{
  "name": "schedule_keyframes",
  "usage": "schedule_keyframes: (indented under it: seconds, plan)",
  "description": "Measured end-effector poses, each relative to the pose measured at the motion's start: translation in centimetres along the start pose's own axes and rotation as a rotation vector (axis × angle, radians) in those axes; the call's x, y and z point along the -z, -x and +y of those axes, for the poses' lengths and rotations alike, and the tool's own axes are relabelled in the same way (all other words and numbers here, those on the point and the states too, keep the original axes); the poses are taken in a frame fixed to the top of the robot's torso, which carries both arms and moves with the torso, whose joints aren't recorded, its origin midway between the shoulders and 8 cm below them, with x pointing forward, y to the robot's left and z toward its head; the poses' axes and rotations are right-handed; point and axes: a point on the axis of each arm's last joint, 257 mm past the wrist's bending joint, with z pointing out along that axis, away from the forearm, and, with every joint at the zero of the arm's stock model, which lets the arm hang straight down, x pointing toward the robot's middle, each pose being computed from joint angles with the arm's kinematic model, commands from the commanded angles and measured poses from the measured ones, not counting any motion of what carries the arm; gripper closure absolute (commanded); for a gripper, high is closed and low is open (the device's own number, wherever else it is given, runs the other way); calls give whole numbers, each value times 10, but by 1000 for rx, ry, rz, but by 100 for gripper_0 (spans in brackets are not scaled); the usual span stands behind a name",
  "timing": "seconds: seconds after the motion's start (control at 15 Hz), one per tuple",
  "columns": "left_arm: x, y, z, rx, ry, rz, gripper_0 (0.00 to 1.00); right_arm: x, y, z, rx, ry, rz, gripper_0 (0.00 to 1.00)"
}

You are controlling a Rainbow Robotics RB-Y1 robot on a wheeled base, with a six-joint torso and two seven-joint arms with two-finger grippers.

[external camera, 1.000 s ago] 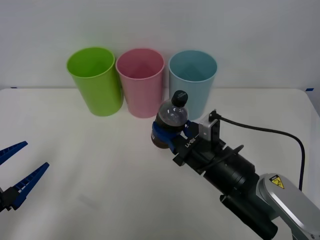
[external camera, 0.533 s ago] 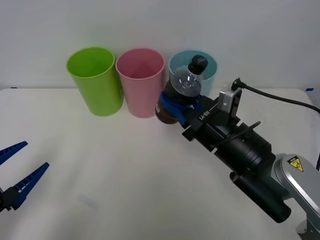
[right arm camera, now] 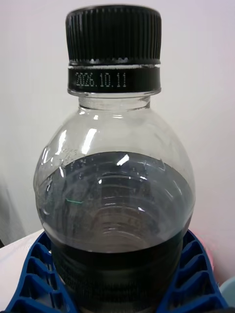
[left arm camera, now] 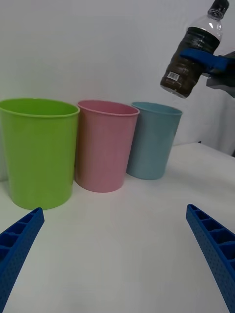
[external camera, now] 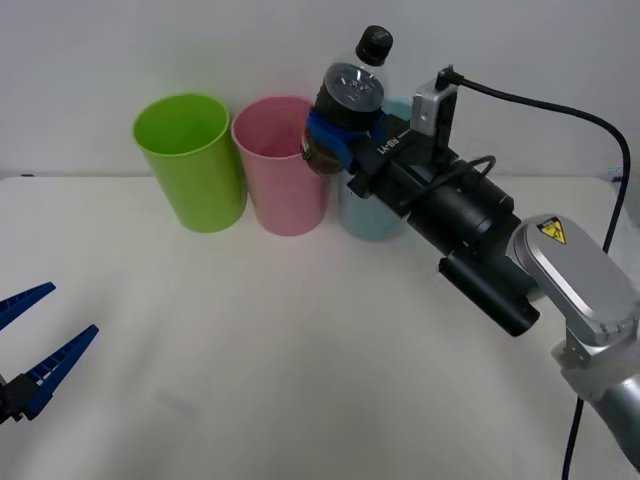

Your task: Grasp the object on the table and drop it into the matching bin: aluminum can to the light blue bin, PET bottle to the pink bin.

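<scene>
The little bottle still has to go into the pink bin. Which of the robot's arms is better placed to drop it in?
The right. Its gripper already clamps the PET bottle in the air by the pink bin. The left gripper hangs open, high over the table's left edge.

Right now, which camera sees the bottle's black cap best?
The right wrist view: the black cap sits close up, ridges and date ring readable, on the PET bottle. The front view and left wrist view show it small and far off.

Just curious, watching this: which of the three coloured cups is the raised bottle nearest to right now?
The pink bin, the middle one. The PET bottle, held in the right hand, hangs by its rim; the lime green bin stands farther left.
</scene>
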Motion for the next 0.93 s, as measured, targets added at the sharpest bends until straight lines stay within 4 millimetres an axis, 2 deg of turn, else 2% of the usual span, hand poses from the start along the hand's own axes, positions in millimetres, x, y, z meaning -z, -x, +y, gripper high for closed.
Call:
schedule_keyframes:
  seconds: [0.53,0.8,0.93]
  plan:
    - [0,0,0,0,0,0,0,-101,-26,-37,-24,-94,63,100]
    - [0,0,0,0,0,0,0,-136,-39,-46,-36,-158,104,100]
    - [0,0,0,0,0,0,0,-147,-43,-47,-40,-173,122,100]
